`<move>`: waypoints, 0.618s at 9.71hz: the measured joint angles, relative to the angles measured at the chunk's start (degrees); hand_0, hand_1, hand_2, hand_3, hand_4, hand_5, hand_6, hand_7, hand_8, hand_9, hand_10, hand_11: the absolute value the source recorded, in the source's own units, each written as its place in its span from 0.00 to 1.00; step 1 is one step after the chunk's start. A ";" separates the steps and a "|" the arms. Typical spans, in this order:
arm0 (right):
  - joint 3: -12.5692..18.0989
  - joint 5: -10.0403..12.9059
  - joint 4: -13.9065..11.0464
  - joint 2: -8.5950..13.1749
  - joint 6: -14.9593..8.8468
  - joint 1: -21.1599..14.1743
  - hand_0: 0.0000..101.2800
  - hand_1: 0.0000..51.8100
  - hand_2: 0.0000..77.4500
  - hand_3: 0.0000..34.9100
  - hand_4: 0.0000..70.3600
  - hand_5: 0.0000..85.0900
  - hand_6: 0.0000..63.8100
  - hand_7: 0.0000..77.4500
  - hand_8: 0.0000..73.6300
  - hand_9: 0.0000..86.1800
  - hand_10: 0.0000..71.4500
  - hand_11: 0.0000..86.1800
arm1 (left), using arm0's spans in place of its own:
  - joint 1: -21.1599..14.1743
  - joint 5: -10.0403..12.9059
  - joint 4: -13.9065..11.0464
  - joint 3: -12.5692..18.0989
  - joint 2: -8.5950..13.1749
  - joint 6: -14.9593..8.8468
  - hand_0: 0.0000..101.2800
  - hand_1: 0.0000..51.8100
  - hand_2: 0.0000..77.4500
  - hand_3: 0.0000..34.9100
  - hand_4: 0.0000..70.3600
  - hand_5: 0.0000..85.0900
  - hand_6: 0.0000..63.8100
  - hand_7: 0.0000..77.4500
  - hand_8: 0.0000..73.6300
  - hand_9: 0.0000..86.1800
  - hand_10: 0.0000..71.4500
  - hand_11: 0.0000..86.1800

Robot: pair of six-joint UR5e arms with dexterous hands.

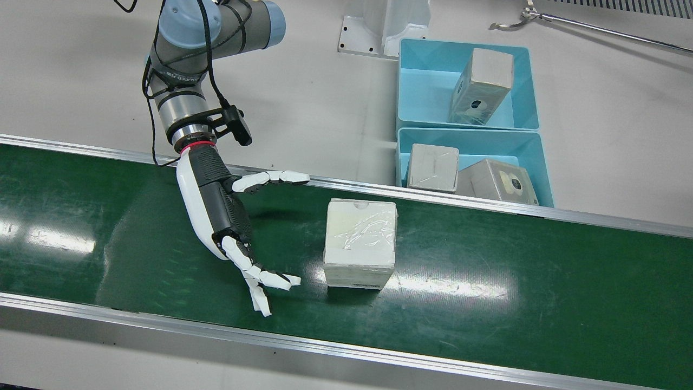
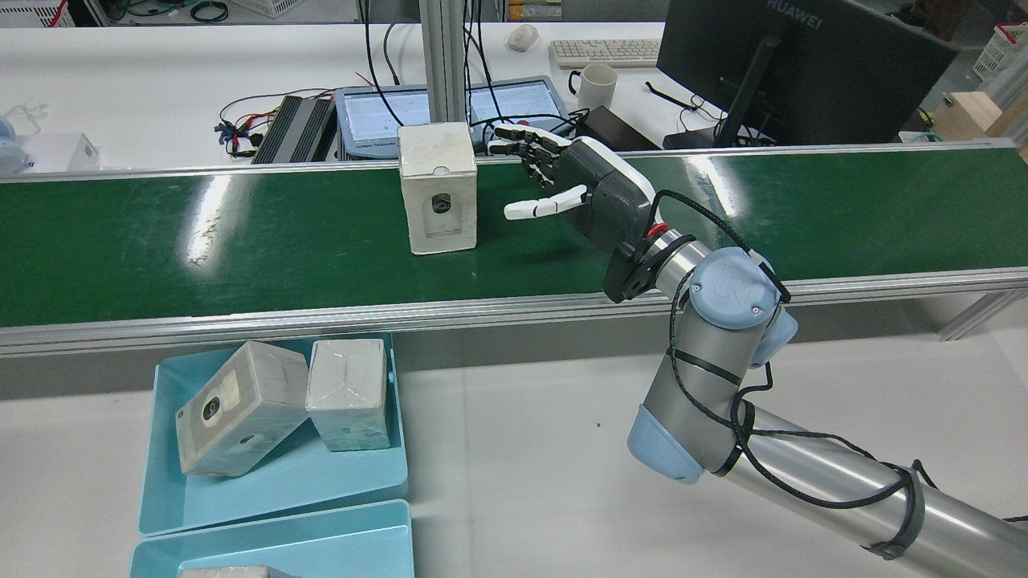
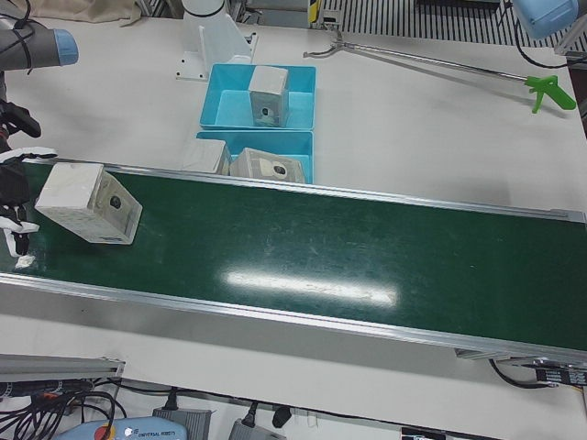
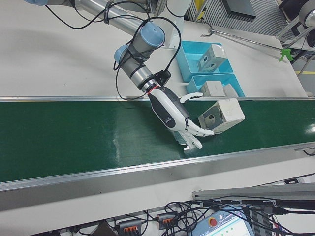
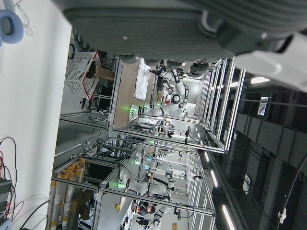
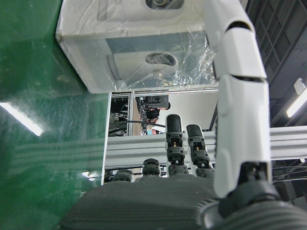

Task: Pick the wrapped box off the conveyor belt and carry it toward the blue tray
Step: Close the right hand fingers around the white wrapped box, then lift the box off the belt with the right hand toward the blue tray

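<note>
The wrapped box [image 1: 360, 244] stands on the green conveyor belt [image 1: 514, 309], white and covered in clear film; it also shows in the rear view [image 2: 438, 189] and the right-front view [image 4: 222, 115]. My right hand [image 1: 216, 211] is open just beside it, thumb [image 1: 270, 179] spread toward the belt's far edge and fingers [image 1: 260, 281] toward the near edge, with a gap to the box. In the right hand view the box [image 6: 139, 43] fills the top, ahead of the palm. Only part of the left hand [image 5: 192, 24] shows, in its own view, raised away from the table.
Two blue trays sit past the belt's far rail: the nearer [image 1: 471, 135] holds two wrapped boxes, the farther [image 1: 433, 49] holds one. A green-handled grabber tool [image 3: 550, 90] lies on the white table. The belt's aluminium rails [image 1: 379, 189] run along both edges.
</note>
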 joint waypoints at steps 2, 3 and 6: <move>-2.00 0.32 -0.01 1.88 -0.09 -0.15 0.49 0.37 0.21 0.19 0.16 0.19 0.12 0.32 0.03 0.07 0.00 0.01 | 0.00 0.00 0.00 0.00 0.00 0.00 0.00 0.00 0.01 0.00 0.01 0.01 0.01 0.01 0.01 0.01 0.00 0.00; -3.11 0.37 0.01 2.95 -0.11 -0.17 0.49 0.37 0.21 0.19 0.16 0.19 0.12 0.32 0.03 0.07 0.00 0.01 | 0.00 0.00 0.00 0.00 0.00 0.00 0.00 0.00 0.01 0.00 0.01 0.01 0.01 0.01 0.01 0.00 0.01 0.01; -5.59 0.25 0.07 5.08 -0.09 -0.37 0.52 0.45 0.29 0.49 0.15 0.19 0.10 0.31 0.04 0.09 0.00 0.00 | 0.00 0.00 0.00 0.00 0.00 0.00 0.00 0.00 0.01 0.00 0.01 0.01 0.01 0.01 0.01 0.00 0.01 0.00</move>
